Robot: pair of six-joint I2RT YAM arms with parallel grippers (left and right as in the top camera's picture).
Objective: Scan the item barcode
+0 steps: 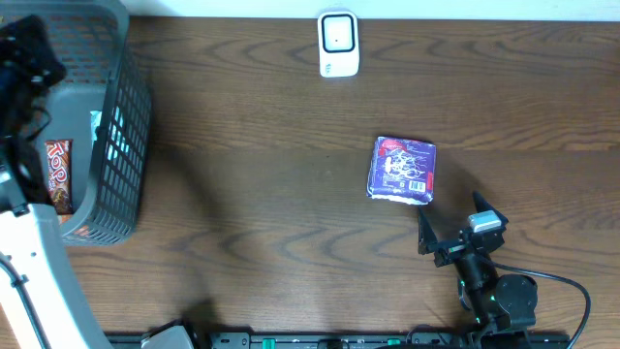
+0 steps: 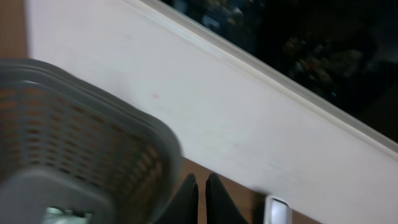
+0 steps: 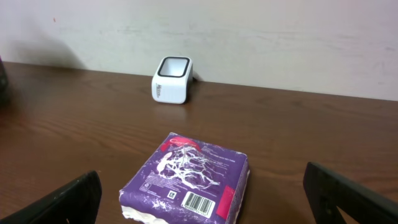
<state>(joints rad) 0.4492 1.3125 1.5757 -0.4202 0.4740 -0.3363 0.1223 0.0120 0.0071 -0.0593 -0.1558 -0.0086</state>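
Barcode (image 3: 200, 202) on packet (image 3: 186, 169) clearest from right wrist; right claw (image 1: 448, 208) spread, left claw (image 2: 202, 186) pressed together.

On my screen the right gripper (image 1: 448, 206) has black pointed fingers (image 1: 424, 235) and a black cable (image 1: 572, 279), the left arm (image 1: 41, 262) white.

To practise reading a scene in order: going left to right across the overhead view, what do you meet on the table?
Basket → scanner → purple packet → right gripper.
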